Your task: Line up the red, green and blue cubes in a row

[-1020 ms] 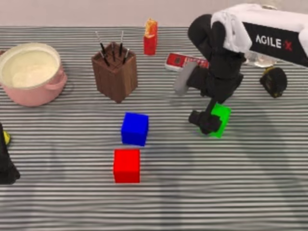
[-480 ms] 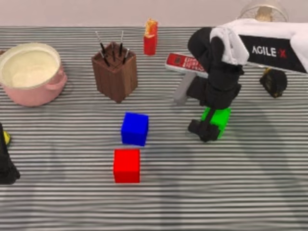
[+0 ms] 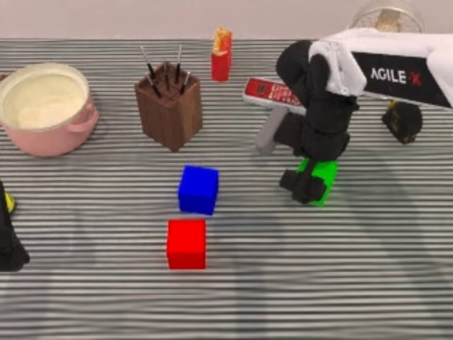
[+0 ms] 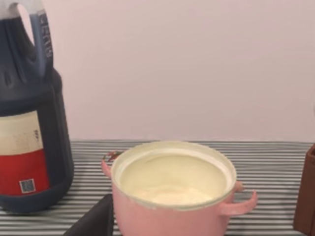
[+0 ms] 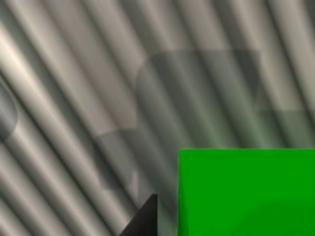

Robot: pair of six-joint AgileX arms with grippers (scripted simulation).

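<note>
The green cube [image 3: 328, 174] lies right of the table's middle, and my right gripper [image 3: 306, 185] is down over its left part. In the right wrist view the green cube [image 5: 246, 191] fills the lower corner, and one dark fingertip [image 5: 145, 221] stands beside it with a thin strip of table between them, so the gripper is open. The blue cube [image 3: 198, 189] sits near the centre, with the red cube [image 3: 186, 244] just in front of it; they are close but apart. My left gripper [image 3: 8, 244] is parked at the left edge.
A pink pot [image 3: 44, 106] stands at the back left, with a dark jug [image 4: 29, 123] beside it. The brown wooden block [image 3: 168, 106] holds knives. A small red carton [image 3: 221, 57], a red-and-white bar [image 3: 265, 91] and a black round object [image 3: 402, 119] lie at the back.
My right gripper has come down over the green cube and shifted slightly, hiding more of it. The cubes and the left arm have not moved.
</note>
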